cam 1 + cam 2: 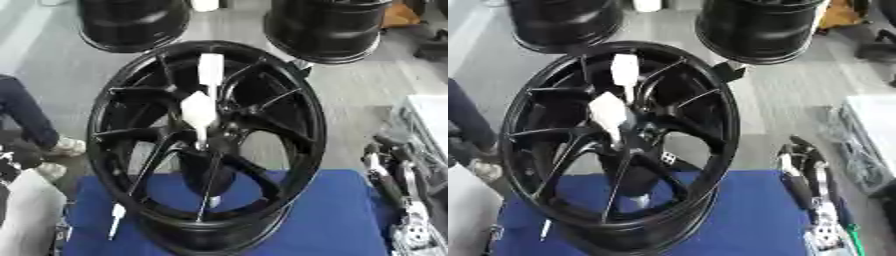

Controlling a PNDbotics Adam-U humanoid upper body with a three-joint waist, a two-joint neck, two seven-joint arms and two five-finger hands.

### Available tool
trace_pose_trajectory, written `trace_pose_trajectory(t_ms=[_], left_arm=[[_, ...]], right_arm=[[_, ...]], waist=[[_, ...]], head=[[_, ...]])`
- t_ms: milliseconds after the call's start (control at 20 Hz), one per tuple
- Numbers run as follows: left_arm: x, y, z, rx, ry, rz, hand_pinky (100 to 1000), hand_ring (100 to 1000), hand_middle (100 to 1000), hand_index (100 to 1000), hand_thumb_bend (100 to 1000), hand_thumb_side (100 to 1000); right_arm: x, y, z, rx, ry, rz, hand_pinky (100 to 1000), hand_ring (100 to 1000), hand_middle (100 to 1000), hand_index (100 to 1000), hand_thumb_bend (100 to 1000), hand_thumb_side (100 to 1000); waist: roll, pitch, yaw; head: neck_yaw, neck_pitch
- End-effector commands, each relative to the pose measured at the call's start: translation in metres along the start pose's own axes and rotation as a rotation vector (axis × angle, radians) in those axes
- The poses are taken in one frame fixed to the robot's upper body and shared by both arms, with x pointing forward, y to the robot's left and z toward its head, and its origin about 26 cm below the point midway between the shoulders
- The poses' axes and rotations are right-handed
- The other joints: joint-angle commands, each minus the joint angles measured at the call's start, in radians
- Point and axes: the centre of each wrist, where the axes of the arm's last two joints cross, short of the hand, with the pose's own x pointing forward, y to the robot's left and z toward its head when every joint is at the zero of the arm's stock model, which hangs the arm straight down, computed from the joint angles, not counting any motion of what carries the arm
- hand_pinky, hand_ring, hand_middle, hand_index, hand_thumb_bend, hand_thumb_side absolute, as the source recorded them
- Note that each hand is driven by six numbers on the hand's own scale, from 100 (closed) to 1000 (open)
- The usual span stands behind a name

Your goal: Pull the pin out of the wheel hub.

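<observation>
This looks like a wheel workshop or factory floor. A black alloy wheel (206,145) lies face up on a blue-covered counter (332,220), and two more black rims (133,22) (325,27) sit behind it. At the right edge a white bench (877,125) shows beside the robot's right hand.

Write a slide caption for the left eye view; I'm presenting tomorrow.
Black wheel hub face up on blue mat, white pin at its centre, right hand idle alongside.
</observation>
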Motion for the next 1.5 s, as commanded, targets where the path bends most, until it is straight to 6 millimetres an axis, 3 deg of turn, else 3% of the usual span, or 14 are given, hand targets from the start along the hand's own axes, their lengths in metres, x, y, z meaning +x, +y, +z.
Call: trace_pose_trajectory(t_ms=[50,450,500,550,700,850,900,950,1200,1350,1500], left_arm=[[0.008,0.001,-0.002,-0.003,-0.027,-0.006,651,552,552,756,331,750],[0.008,0.001,-0.002,-0.005,-0.029,-0.006,651,552,552,756,329,750],[0.008,0.001,-0.002,-0.006,-0.029,-0.006,651,552,552,756,329,750],[0.008,0.001,-0.002,-0.006,-0.03,-0.007,651,552,552,756,328,750],[0.009,0.002,-0.003,-0.01,-0.03,-0.015,651,553,552,756,328,751],[0.009,0.003,-0.003,-0.016,-0.022,-0.024,651,553,552,756,329,752],[0.009,0.003,-0.003,-0.018,-0.021,-0.028,651,554,552,756,326,751],[0.009,0.003,-0.003,-0.019,-0.019,-0.03,651,554,552,756,329,753],[0.009,0.003,-0.003,-0.029,-0.017,-0.037,651,554,552,756,328,753],[0.009,0.002,-0.003,-0.037,-0.017,-0.04,651,554,553,756,327,753],[0.008,0.001,-0.003,-0.05,-0.015,-0.042,651,555,553,756,327,754]], right_arm=[[0.006,-0.005,-0.004,-0.009,-0.028,0.008,658,619,630,832,100,615],[0.006,-0.004,-0.004,-0.007,-0.028,0.009,658,619,630,832,100,615],[0.006,-0.004,-0.004,-0.006,-0.028,0.01,659,620,629,832,100,678],[0.006,-0.006,-0.005,-0.001,-0.032,0.018,659,620,631,833,100,585],[0.019,-0.03,-0.018,0.017,-0.106,0.088,666,624,635,838,100,439],[0.055,-0.073,-0.043,0.041,-0.249,0.215,681,635,647,841,100,421],[0.073,-0.087,-0.053,0.058,-0.307,0.265,686,639,649,843,100,738],[0.093,-0.101,-0.062,0.075,-0.377,0.328,690,643,655,845,100,423],[0.173,-0.124,-0.095,0.236,-0.568,0.435,713,672,690,864,100,374],[0.211,-0.125,-0.111,0.392,-0.641,0.484,731,716,733,889,100,283],[0.238,-0.118,-0.129,0.565,-0.672,0.515,756,765,773,896,100,237]], waist=[[0.001,-0.014,0.0],[0.001,-0.014,0.0],[0.001,-0.014,0.001],[0.0,-0.014,0.001],[-0.008,-0.015,-0.001],[-0.019,-0.018,-0.001],[-0.022,-0.019,0.0],[-0.025,-0.02,0.001],[-0.03,-0.02,0.014],[-0.032,-0.02,0.022],[-0.035,-0.019,0.034]], head=[[-0.001,0.006],[-0.001,0.006],[-0.001,0.006],[-0.001,0.006],[-0.001,0.006],[-0.005,0.006],[-0.01,0.006],[-0.013,0.006],[-0.037,0.006],[-0.054,0.006],[-0.072,0.006]])
